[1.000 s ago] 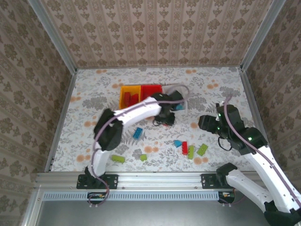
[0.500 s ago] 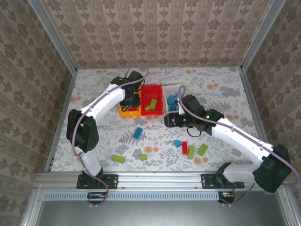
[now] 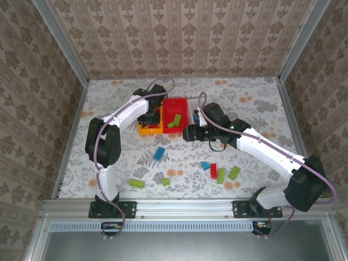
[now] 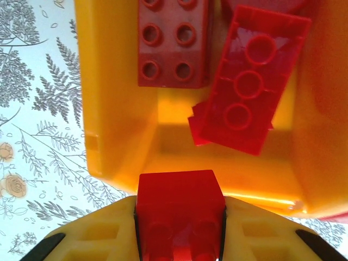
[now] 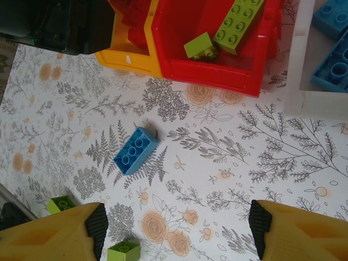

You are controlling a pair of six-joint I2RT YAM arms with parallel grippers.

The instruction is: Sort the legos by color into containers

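Note:
My left gripper (image 4: 179, 211) is shut on a small red brick (image 4: 179, 190), at the near rim of the yellow-orange bin (image 4: 111, 98). Red bricks (image 4: 250, 81) lie inside that bin. In the top view the left gripper (image 3: 148, 116) sits over the yellow-orange bin (image 3: 142, 129). My right gripper (image 5: 176, 224) is open and empty above the table, in front of the red bin (image 5: 206, 73), which holds lime green bricks (image 5: 238, 20). A light blue brick (image 5: 136, 150) lies on the table ahead of it. The white bin (image 5: 304, 98) holds blue bricks (image 5: 333, 68).
Loose bricks lie on the near part of the table: blue (image 3: 159, 154), blue (image 3: 205, 165), red (image 3: 213, 171), green (image 3: 234, 173), green (image 3: 136, 184), green (image 3: 165, 181), green. The three bins stand side by side at the middle rear. Metal rails and patterned walls close in the table.
The left arm has swung from the table's middle back to the yellow-orange bin. The right arm has come in from the right side to the front of the red bin.

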